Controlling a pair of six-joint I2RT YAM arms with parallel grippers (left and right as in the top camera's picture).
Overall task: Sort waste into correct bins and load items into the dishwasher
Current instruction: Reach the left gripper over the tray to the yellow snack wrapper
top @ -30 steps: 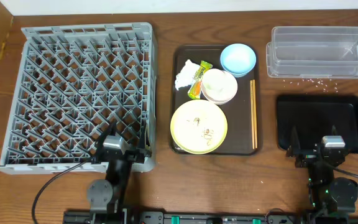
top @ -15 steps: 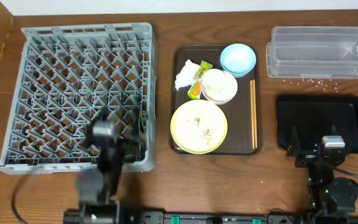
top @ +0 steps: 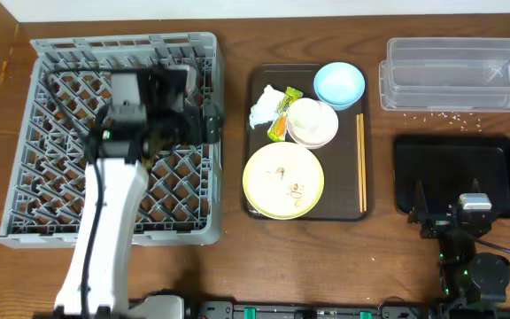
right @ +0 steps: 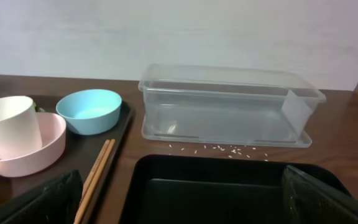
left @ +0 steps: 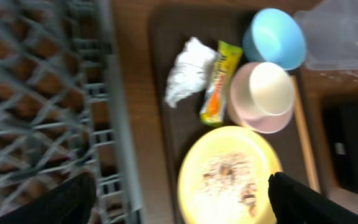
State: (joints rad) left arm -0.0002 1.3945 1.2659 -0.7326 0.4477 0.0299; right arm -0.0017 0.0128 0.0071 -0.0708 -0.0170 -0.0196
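Over the grey rack [top: 51, 177], near its right rim, my left gripper [top: 197, 120] hangs open and empty. Its view looks down on the yellow plate [left: 229, 174] with food scraps [left: 229, 171], the napkin [left: 188, 71], the wrapper [left: 219, 81], the blue bowl [left: 274, 38], and the cup [left: 270, 87] standing in the pink bowl [left: 260, 118]. Chopsticks [top: 360, 164] lie along the right side of the brown tray. My right gripper [top: 465, 199] rests open at the black tray's [right: 229, 193] near edge. The clear tub [right: 229, 106] stands behind it.
All the dishes and waste sit on a dark brown serving tray [top: 255, 199] between the rack and the bins. Loose rice grains [top: 436, 113] are scattered on the wooden table in front of the clear tub.
My left arm has lifted from the table's front edge and swung back over the rack towards the serving tray. The right arm has not moved.
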